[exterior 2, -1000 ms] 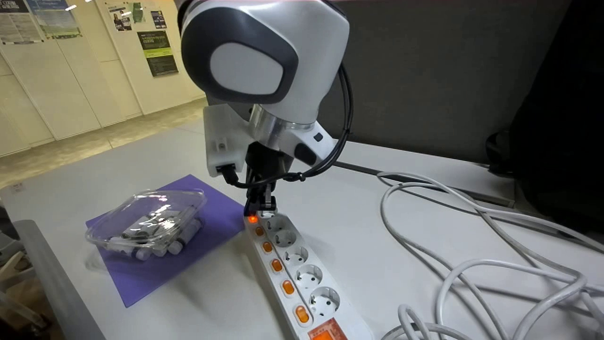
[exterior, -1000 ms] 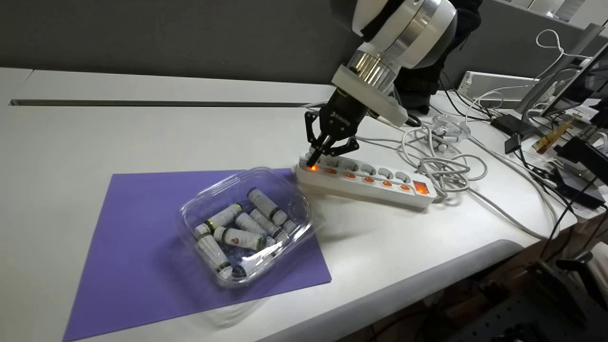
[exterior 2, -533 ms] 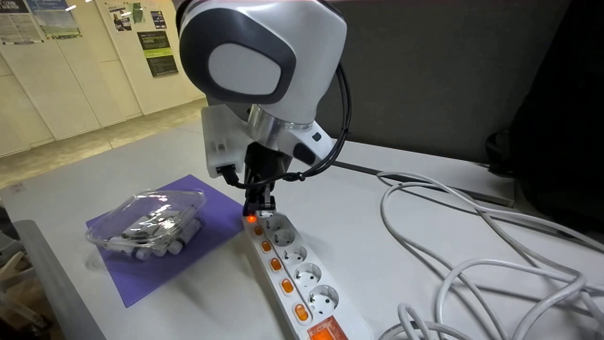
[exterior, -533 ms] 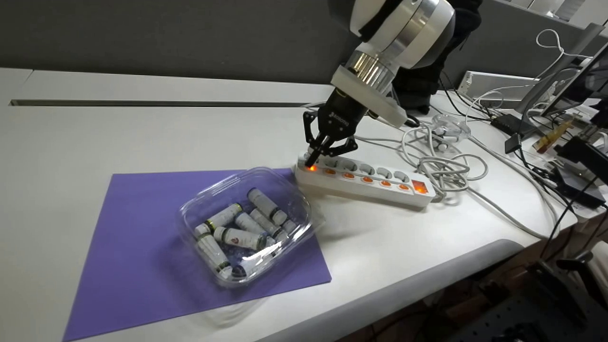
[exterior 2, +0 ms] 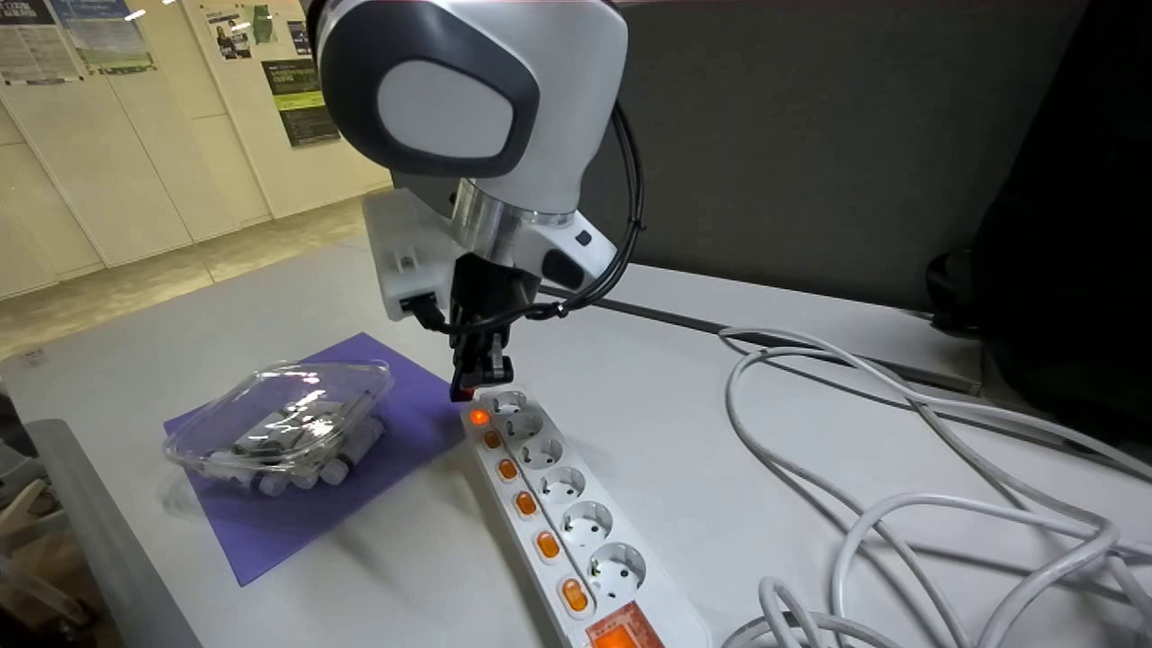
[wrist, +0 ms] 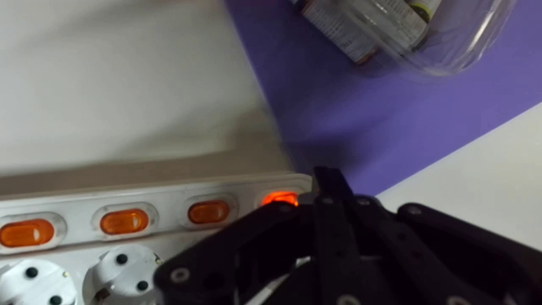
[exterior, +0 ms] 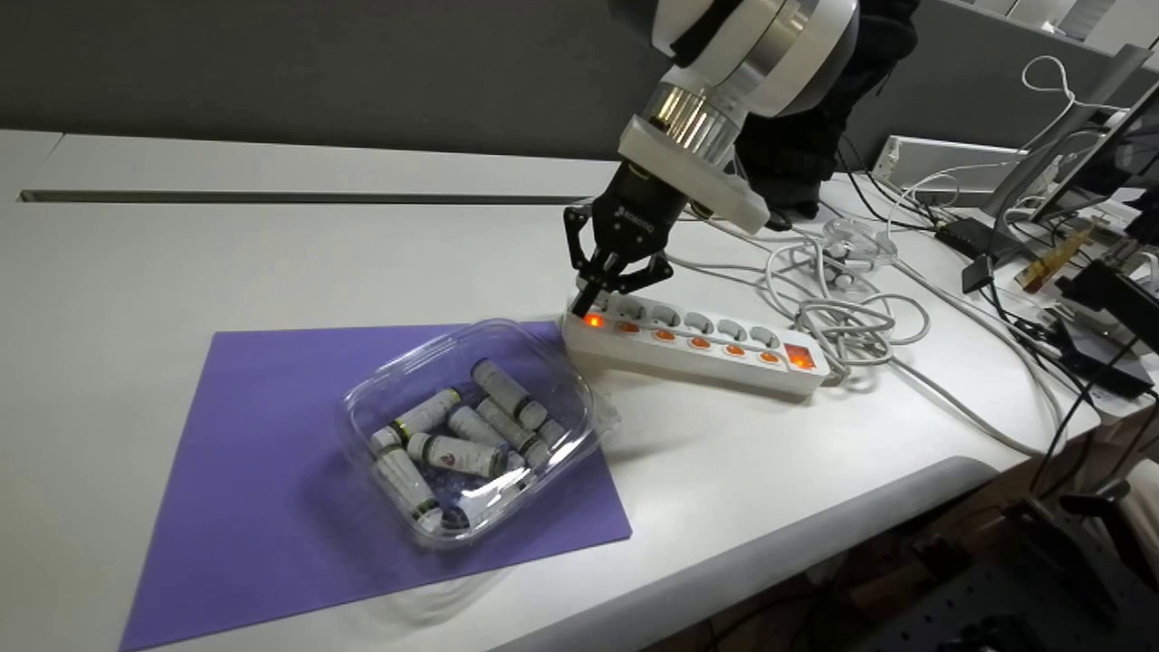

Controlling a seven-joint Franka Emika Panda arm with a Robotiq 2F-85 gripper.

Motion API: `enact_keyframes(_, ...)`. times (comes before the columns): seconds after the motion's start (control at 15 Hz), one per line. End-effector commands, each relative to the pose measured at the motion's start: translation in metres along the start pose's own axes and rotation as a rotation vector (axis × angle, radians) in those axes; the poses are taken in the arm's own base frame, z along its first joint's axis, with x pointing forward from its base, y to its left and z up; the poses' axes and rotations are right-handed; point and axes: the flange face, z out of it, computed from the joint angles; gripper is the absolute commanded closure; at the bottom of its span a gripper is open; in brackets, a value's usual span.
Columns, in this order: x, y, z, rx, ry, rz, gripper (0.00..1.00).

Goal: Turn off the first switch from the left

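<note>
The first switch from the left is a small rocker glowing bright orange-red in both exterior views and in the wrist view, where the gripper partly covers it. It sits at the end of the white power strip. The other small orange switches in the row look dimmer. My gripper is shut, its fingers together with nothing between them. The fingertips are beside the first switch, at the strip's end. Whether they touch the strip I cannot tell.
A clear plastic box with several small bottles lies on a purple mat next to the strip's end. A larger lit red switch is at the strip's other end. White cables lie tangled nearby.
My gripper has moved up and to the left in both exterior views, off the first switch, which now shows more fully. The switch glows as before. The strip has shifted very slightly left.
</note>
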Motion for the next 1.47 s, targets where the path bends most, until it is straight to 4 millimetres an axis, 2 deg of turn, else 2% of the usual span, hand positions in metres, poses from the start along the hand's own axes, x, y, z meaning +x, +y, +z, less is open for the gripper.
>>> enact_keyframes(0.0,-0.0111,-0.0034,-0.0142,-0.030,0.027,0.000,1.00)
enact_keyframes(0.27,-0.0031,-0.0018,-0.0094,-0.046,0.023,-0.035,0.99)
enact_keyframes(0.87,-0.0060,0.0002,-0.0139,-0.067,0.047,-0.041,1.00)
enact_keyframes(1.4,-0.0033,0.0031,-0.0098,-0.067,0.050,-0.025,1.00)
